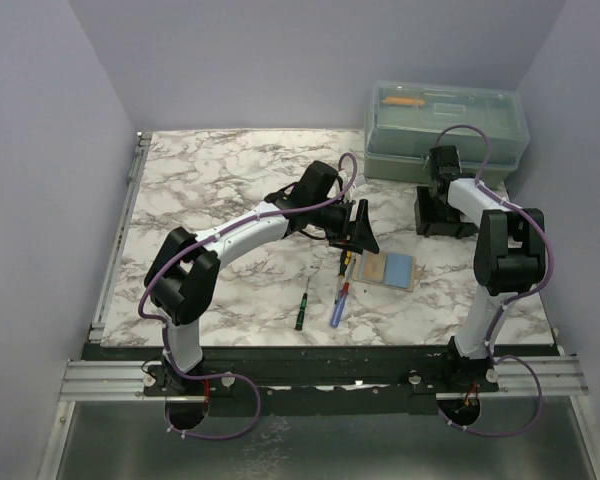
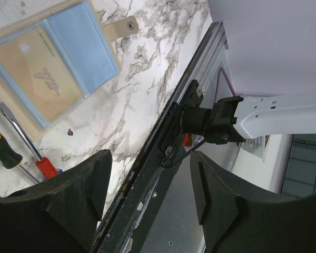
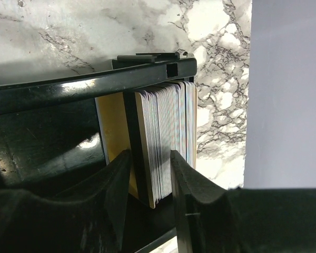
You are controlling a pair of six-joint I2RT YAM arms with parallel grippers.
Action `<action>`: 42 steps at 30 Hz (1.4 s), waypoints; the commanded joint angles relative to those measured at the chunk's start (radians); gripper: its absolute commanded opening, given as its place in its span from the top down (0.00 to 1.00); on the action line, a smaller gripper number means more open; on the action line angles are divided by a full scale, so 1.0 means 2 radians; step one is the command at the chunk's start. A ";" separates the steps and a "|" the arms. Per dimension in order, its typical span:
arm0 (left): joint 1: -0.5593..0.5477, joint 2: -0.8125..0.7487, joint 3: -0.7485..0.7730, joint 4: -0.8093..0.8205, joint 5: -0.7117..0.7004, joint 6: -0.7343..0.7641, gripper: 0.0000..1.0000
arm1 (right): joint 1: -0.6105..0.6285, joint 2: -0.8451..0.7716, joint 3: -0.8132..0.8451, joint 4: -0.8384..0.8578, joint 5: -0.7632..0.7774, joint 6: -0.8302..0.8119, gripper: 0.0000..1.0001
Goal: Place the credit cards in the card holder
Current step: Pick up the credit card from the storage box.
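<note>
Holder (image 2: 111,29) lies open and flat on the table (image 1: 230,180), nearer the arm bases than anything else in the task, with screwdrivers (image 2: 21,142) just beside it on its left. One clear pocket shows a tan card (image 2: 37,76); the next looks blue.

Left gripper (image 2: 150,168) hangs just beside the holder, jaws wide apart and empty.

Farther back: right gripper (image 3: 150,158) is at the black rack (image 3: 95,84), in front of the green toolbox (image 1: 448,130).
- Cards (image 3: 166,137) stand on edge there in a tight stack, edges running along the fingers' reach and faces turned toward the pads.
- Jaws part-way open, one finger on each side of part of the stack.
- Whether the pads press on any card — cannot tell.

Key relation: the cards sit between the right fingers, so the pinch is across their thickness. Right arm is the nearer to them. The holder lies back toward the bases and to the left — judged a lift, then a carry that way.
</note>
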 commanded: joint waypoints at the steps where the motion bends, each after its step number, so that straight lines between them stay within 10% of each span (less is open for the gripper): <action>1: 0.001 -0.010 -0.006 0.011 0.014 0.000 0.33 | 0.002 0.011 0.014 -0.007 0.030 -0.005 0.63; 42: 0.001 -0.011 -0.007 0.015 0.018 -0.003 0.33 | 0.012 0.001 0.027 -0.030 0.061 0.001 0.84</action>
